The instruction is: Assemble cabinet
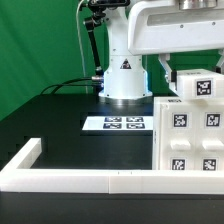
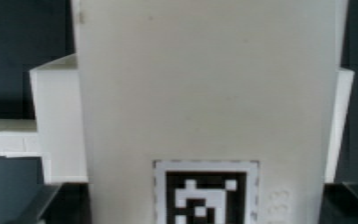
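Observation:
The large white cabinet box [image 1: 190, 140] stands at the exterior view's right, with several black-and-white tags on its front. A smaller white panel [image 1: 197, 86] with one tag sits at the top of the box. In the wrist view this panel [image 2: 202, 100] fills the middle, its tag low down. My gripper [image 1: 178, 78] is directly over the box. In the wrist view my gripper [image 2: 202, 208] has one dark finger against each side of the panel, so it is shut on it. Both fingers are visible in the exterior view.
The marker board [image 1: 115, 123] lies flat in front of the robot base [image 1: 124, 80]. A low white L-shaped border wall [image 1: 75, 181] runs along the front and the exterior view's left. The table top is black, the backdrop green.

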`<state>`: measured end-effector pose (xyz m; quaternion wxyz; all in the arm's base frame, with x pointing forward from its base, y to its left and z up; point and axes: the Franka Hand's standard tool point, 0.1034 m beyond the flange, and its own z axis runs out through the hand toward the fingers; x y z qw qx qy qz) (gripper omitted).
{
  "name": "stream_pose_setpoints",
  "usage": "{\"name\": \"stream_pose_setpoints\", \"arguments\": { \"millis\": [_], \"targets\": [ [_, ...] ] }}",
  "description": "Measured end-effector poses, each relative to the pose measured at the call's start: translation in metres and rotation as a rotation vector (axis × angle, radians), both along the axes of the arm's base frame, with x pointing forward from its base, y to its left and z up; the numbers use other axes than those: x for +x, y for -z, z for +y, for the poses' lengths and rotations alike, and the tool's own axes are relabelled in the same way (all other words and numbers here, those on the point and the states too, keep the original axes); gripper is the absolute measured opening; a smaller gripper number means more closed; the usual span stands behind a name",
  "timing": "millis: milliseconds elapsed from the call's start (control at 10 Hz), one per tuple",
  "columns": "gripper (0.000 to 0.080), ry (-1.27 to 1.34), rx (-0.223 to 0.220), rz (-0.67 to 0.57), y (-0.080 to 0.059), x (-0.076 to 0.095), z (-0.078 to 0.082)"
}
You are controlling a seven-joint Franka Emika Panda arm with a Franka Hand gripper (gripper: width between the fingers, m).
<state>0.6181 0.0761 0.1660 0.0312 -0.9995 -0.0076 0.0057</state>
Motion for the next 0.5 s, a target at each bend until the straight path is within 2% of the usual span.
{"name": "stream_pose_setpoints", "arguments": {
  "millis": [500],
  "targets": [
    [0.0556, 0.020, 0.000, 0.001, 0.0000, 0.0000, -0.0001]
  ]
}}
